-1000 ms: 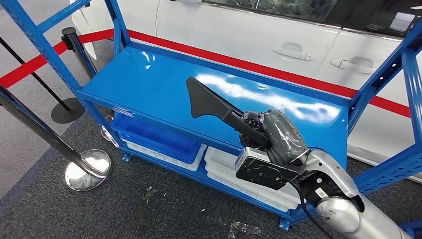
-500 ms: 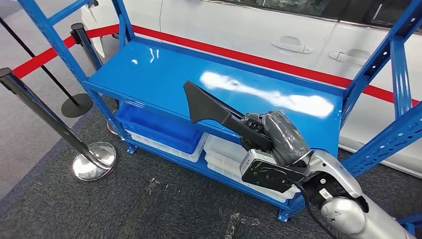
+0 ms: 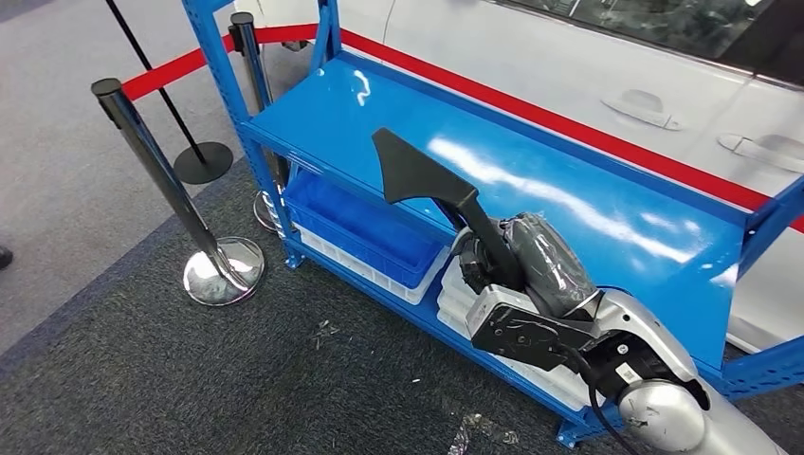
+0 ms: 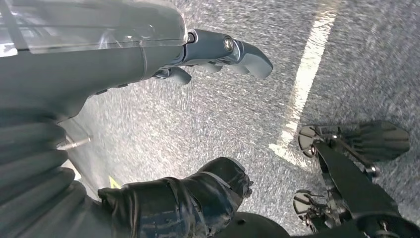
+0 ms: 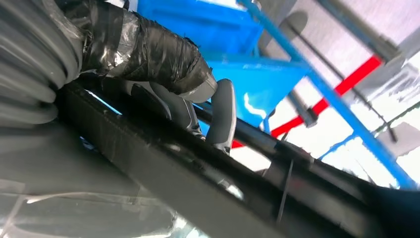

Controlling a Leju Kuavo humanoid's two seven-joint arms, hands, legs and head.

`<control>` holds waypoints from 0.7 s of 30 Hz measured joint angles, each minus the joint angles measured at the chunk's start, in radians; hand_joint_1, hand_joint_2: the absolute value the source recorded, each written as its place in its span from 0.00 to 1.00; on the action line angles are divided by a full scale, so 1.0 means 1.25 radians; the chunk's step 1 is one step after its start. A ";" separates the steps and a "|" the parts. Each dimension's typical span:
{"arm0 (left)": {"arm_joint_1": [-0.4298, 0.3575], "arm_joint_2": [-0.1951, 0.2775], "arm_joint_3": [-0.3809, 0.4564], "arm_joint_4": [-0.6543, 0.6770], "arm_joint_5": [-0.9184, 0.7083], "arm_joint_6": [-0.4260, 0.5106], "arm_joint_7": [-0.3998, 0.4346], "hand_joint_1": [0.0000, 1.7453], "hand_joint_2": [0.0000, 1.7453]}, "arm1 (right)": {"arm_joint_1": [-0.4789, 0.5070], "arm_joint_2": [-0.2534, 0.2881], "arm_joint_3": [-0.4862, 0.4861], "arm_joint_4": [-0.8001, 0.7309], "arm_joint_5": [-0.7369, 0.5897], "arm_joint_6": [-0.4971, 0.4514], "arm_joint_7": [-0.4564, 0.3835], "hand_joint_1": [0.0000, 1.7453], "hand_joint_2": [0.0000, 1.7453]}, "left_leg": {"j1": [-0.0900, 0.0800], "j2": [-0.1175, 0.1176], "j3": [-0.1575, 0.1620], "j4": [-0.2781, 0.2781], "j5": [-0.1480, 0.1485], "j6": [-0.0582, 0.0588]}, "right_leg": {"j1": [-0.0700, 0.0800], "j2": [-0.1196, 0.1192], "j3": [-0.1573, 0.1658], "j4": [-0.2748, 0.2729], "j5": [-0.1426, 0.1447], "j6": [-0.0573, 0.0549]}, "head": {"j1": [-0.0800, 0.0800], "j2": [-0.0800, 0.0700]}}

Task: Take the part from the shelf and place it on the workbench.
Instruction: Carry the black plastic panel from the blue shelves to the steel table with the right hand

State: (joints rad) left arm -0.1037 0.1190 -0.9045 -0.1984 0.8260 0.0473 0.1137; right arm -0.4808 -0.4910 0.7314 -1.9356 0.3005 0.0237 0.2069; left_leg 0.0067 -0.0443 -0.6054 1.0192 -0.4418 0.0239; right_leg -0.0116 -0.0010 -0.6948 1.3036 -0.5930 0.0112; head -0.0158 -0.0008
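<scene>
Now part [image 3: 427, 185] within right-hand fingers [image 5: 223, 114].

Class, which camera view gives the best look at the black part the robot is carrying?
The head view: the black part shows in full outline, held by the right robot hand. The right wrist view shows a close, dark stretch of it under the fingers. The left wrist view faces the floor.
</scene>
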 joint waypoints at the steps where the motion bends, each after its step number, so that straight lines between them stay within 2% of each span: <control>1: 0.000 0.000 0.000 0.000 -0.001 0.000 0.000 0.00 1.00 | 0.001 0.000 -0.001 0.000 -0.001 0.000 0.000 1.00 1.00 | -0.003 -0.012 0.000 0.001 0.000 0.000 | 0.002 0.004 0.011 -0.029 0.026 -0.005 | 0.000 0.000; 2: 0.000 0.000 0.000 0.000 -0.003 0.000 0.000 0.00 1.00 | 0.001 0.000 -0.001 0.000 -0.001 -0.001 0.000 1.00 1.00 | -0.004 -0.023 0.000 0.003 0.000 0.001 | 0.004 0.015 0.032 -0.082 0.059 -0.012 | 0.000 0.000; 3: 0.000 -0.001 0.000 0.000 -0.004 0.000 0.000 0.00 1.00 | 0.001 0.000 -0.002 0.000 -0.001 -0.001 0.000 1.00 1.00 | -0.005 -0.033 -0.001 0.003 0.000 0.000 | 0.004 0.035 0.054 -0.132 0.083 -0.019 | -0.001 0.000; 4: 0.000 -0.003 0.000 0.000 -0.005 0.000 0.000 0.00 1.00 | 0.001 -0.001 -0.003 -0.001 -0.001 -0.002 0.000 1.00 1.00 | -0.005 -0.042 -0.003 0.005 0.001 -0.001 | 0.004 0.055 0.072 -0.174 0.101 -0.025 | -0.002 0.000; 5: -0.001 -0.004 0.000 0.000 -0.006 0.000 0.000 0.00 1.00 | 0.001 -0.002 -0.004 -0.001 -0.002 -0.003 0.000 1.00 1.00 | -0.003 -0.051 -0.008 0.006 0.003 -0.004 | 0.005 0.068 0.081 -0.198 0.108 -0.028 | -0.002 0.000; 6: -0.001 -0.005 0.000 0.000 -0.006 0.000 0.000 0.00 1.00 | 0.001 -0.003 -0.004 -0.002 -0.003 -0.004 0.000 1.00 1.00 | 0.000 -0.060 -0.014 0.005 0.006 -0.007 | 0.005 0.073 0.084 -0.205 0.106 -0.030 | -0.001 0.000; 7: 0.000 -0.004 0.000 0.000 -0.007 0.000 -0.001 0.00 1.00 | 0.001 -0.004 -0.004 -0.002 -0.003 -0.004 0.000 1.00 1.00 | 0.001 -0.070 -0.018 0.005 0.010 -0.012 | 0.006 0.065 0.085 -0.213 0.107 -0.029 | 0.000 0.000; 8: 0.002 -0.004 0.000 0.000 -0.007 0.000 -0.001 0.00 1.00 | 0.000 -0.004 -0.004 -0.003 -0.004 -0.005 0.000 1.00 1.00 | 0.001 -0.072 -0.021 0.004 0.011 -0.016 | 0.004 0.053 0.088 -0.219 0.109 -0.029 | 0.002 0.000; 9: 0.003 -0.003 0.000 0.000 -0.008 0.000 -0.001 0.00 1.00 | 0.001 -0.004 -0.005 -0.003 -0.005 -0.006 0.000 1.00 1.00 | -0.001 -0.061 -0.025 0.010 0.006 -0.021 | 0.001 0.042 0.092 -0.226 0.111 -0.029 | 0.001 0.000; 10: 0.003 -0.003 0.000 0.000 -0.009 0.000 -0.001 0.00 1.00 | 0.001 -0.004 -0.005 -0.003 -0.006 -0.006 0.000 1.00 1.00 | -0.004 -0.042 -0.035 0.029 -0.007 -0.026 | -0.003 0.030 0.097 -0.234 0.113 -0.030 | -0.001 0.000; 12: 0.001 -0.004 0.000 0.000 -0.010 -0.001 -0.001 0.00 1.00 | 0.001 -0.004 -0.005 -0.004 -0.006 -0.007 0.000 1.00 1.00 | -0.003 0.006 -0.075 0.111 -0.050 -0.036 | -0.005 0.006 0.101 -0.239 0.115 -0.031 | -0.004 0.000; 13: -0.001 -0.004 0.000 0.000 -0.010 0.000 -0.001 0.00 1.00 | 0.001 -0.004 -0.006 -0.004 -0.007 -0.007 0.000 1.00 1.00 | 0.000 0.017 -0.100 0.162 -0.070 -0.041 | -0.005 -0.006 0.101 -0.239 0.114 -0.031 | -0.005 0.000; 14: -0.001 -0.004 0.000 0.000 -0.010 0.000 -0.001 0.00 1.00 | 0.002 -0.004 -0.006 -0.004 -0.007 -0.007 0.000 1.00 1.00 | 0.004 0.024 -0.118 0.200 -0.080 -0.045 | -0.005 -0.019 0.101 -0.238 0.114 -0.030 | -0.005 0.000; 15: -0.001 -0.004 0.000 0.000 -0.010 0.000 -0.001 0.00 1.00 | 0.002 -0.004 -0.006 -0.004 -0.008 -0.007 0.000 1.00 1.00 | 0.007 0.028 -0.124 0.213 -0.076 -0.049 | -0.006 -0.030 0.101 -0.237 0.113 -0.029 | -0.005 0.000; 16: 0.000 -0.004 0.000 0.000 -0.010 0.000 -0.001 0.00 1.00 | 0.002 -0.004 -0.006 -0.004 -0.008 -0.007 0.000 1.00 1.00 | 0.010 0.032 -0.113 0.194 -0.059 -0.053 | -0.008 -0.040 0.101 -0.236 0.111 -0.027 | -0.005 0.000; 17: 0.001 -0.003 0.000 0.000 -0.010 0.000 -0.001 0.00 1.00 | 0.002 -0.004 -0.006 -0.004 -0.008 -0.007 0.000 1.00 1.00 | 0.012 0.042 -0.086 0.144 -0.032 -0.055 | -0.010 -0.049 0.101 -0.234 0.109 -0.024 | -0.005 0.000; 18: 0.001 -0.003 0.000 0.000 -0.010 0.000 -0.001 0.00 1.00 | 0.002 -0.004 -0.006 -0.005 -0.008 -0.007 0.000 1.00 1.00 | 0.012 0.060 -0.056 0.087 -0.012 -0.057 | -0.011 -0.058 0.102 -0.232 0.107 -0.020 | -0.005 0.000; 19: 0.001 -0.002 0.000 0.000 -0.010 0.000 -0.001 0.00 1.00 | 0.002 -0.004 -0.006 -0.005 -0.008 -0.007 0.000 1.00 1.00 | 0.010 0.074 -0.031 0.039 0.004 -0.053 | -0.009 -0.066 0.102 -0.228 0.104 -0.015 | -0.006 0.000; 20: 0.000 -0.002 0.000 0.000 -0.010 0.000 -0.001 0.00 1.00 | 0.001 -0.005 -0.007 -0.006 -0.008 -0.007 0.000 1.00 1.00 | 0.007 0.084 -0.016 0.010 0.011 -0.046 | -0.007 -0.074 0.102 -0.226 0.101 -0.011 | -0.006 0.000; 21: -0.001 -0.002 0.000 0.000 -0.010 0.000 -0.001 0.00 1.00 | 0.001 -0.005 -0.008 -0.007 -0.008 -0.007 0.000 1.00 1.00 | 0.004 0.085 -0.014 0.001 0.010 -0.038 | -0.004 -0.081 0.103 -0.225 0.100 -0.007 | -0.005 0.000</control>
State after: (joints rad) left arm -0.1049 0.1165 -0.9045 -0.1980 0.8133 0.0478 0.1119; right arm -0.4794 -0.4967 0.7215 -1.9440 0.2899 0.0144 0.2073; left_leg 0.0119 0.0616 -0.6225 1.0203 -0.4298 -0.0238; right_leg -0.0160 -0.1027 -0.5667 1.0219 -0.4680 0.0025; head -0.0223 -0.0008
